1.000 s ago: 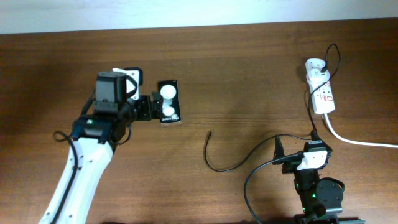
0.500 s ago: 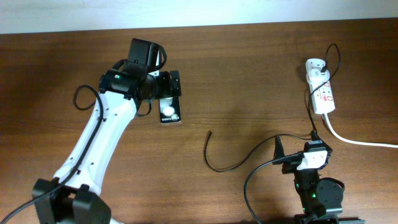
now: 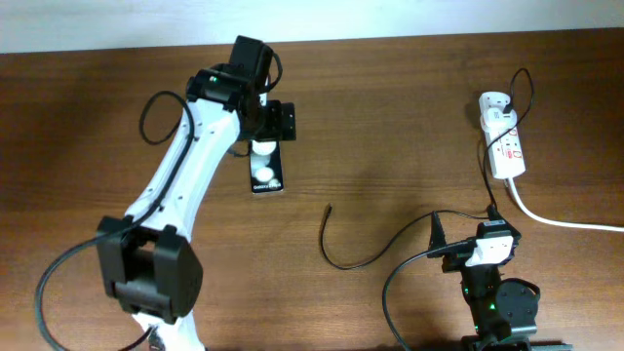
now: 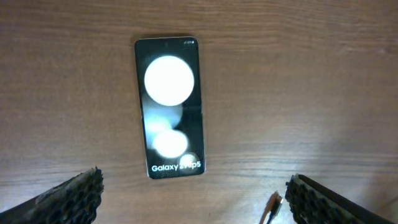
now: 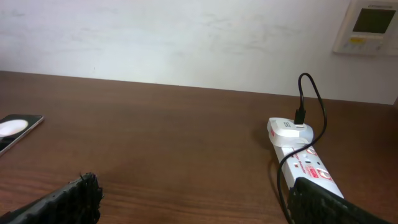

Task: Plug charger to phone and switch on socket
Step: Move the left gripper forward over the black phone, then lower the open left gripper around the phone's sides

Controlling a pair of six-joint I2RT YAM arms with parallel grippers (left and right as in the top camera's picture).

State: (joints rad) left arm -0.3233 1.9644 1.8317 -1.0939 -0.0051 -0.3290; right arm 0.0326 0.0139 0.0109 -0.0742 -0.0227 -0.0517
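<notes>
The left gripper (image 4: pixel 194 198) is held above the phone (image 3: pixel 265 175), jaws spread wide, nothing gripped. The phone is laid flat at 10 o'clock on the table (image 3: pixel 390 107), all 4 edges free. The charger (image 3: pixel 341 261) tip is seen unplugged at its 5 o'clock. The socket (image 3: pixel 507 148) is set at 2 o'clock. The right gripper (image 5: pixel 199 202) is held apart, empty.

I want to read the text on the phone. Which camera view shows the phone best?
The left wrist view: the whole phone lies there, text readable. Overhead shows it small, partly under the left gripper; the right wrist shows only one end.
</notes>
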